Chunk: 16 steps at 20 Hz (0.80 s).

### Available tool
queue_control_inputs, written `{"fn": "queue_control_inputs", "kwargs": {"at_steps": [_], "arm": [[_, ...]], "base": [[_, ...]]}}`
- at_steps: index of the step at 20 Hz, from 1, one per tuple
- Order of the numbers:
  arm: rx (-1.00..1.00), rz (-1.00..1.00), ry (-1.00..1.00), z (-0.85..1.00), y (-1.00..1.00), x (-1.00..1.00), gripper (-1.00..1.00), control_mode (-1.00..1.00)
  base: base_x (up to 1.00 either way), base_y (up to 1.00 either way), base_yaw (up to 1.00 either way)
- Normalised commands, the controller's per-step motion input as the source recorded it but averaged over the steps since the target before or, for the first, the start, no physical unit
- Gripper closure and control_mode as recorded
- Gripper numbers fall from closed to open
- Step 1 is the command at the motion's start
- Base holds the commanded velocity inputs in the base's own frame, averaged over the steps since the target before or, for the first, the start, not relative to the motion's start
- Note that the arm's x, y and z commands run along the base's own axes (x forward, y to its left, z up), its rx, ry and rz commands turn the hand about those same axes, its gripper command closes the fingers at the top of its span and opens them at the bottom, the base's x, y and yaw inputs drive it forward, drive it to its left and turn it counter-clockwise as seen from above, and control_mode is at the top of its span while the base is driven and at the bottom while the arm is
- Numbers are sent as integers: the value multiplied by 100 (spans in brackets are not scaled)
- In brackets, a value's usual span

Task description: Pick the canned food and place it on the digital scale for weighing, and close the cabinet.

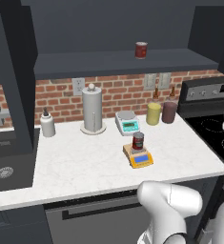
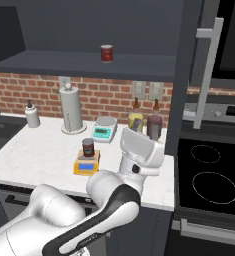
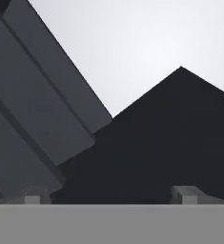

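Canned food (image 1: 138, 141): upright on digital scale (image 1: 141, 158), worktop front edge | cabinet (image 2: 185, 75): door ajar | gripper (image 3: 111, 194): released, empty

Even, soft rendered light — no glare. The white counter (image 1: 85, 162) is bright; the cabinet (image 1: 108, 28) interior stays dim, its shelf shading the brick wall (image 1: 61, 97) just below. Objects cast only faint shadows. Base views look slightly coarse — the hand view shows flat grey and near-black planes.

paper towel roll (image 1: 92, 108): upright, back of counter (image 1: 85, 164), by brick wall
white-grey scale (image 1: 127, 123): back, right of roll
soap bottle (image 1: 47, 125): back-left corner
yellow jar (image 1: 153, 114) + maroon jar (image 1: 169, 112): back-right corner, side by side
brighter red can (image 1: 141, 49): on shelf above
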Motion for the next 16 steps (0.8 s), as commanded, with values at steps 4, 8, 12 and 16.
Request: {"fn": "queue_control_inputs", "kwargs": {"at_steps": [4,8,12,16], "arm": [[-8,-22,13,-4,-50,0,-100,-100],[-14,-22,9,-14,-28,-3,-100,-100],[-25,-18,3,-62,0,-43,-100,-100],[-17,-8,-4,-64,0,-48,-100,-100]], "base": [[0,0,0],[0,0,0],[0,0,0],[0,0,0]]}}
